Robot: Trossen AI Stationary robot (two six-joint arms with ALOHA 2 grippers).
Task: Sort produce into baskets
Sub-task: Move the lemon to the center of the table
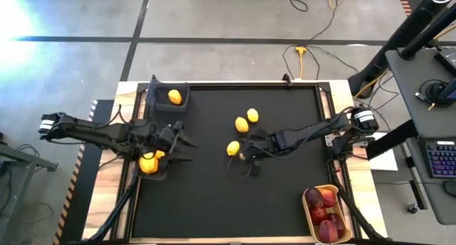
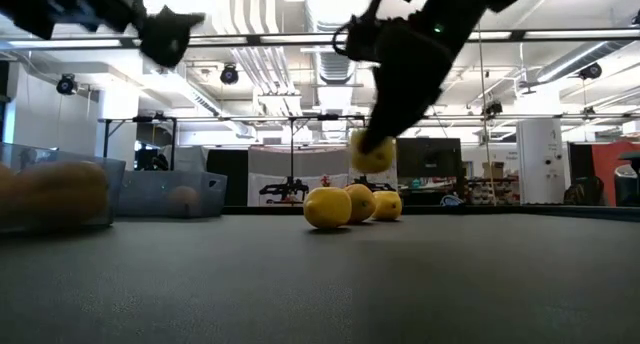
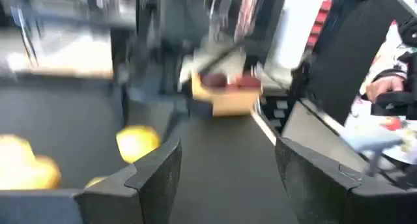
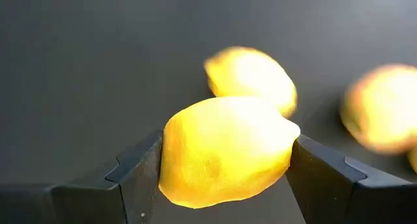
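The right arm reaches in from the table's right edge toward its middle — its gripper (image 4: 225,165) is clamped on a lemon (image 4: 225,149), lifted off the black mat (image 1: 285,195). Two more lemons (image 1: 242,124) and an orange-yellow fruit lie just beyond. The left gripper (image 3: 225,178) hovers with fingers apart and empty, above the grey bin (image 1: 152,167) at the left edge.

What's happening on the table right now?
The right gripper is shut on a lemon and holds it off the mat, near three more yellow pieces lying mid-table. The left gripper is open and empty beside a dark bin that holds yellow produce. Another dark bin holds one yellow piece, and the tan tray holds red fruit.
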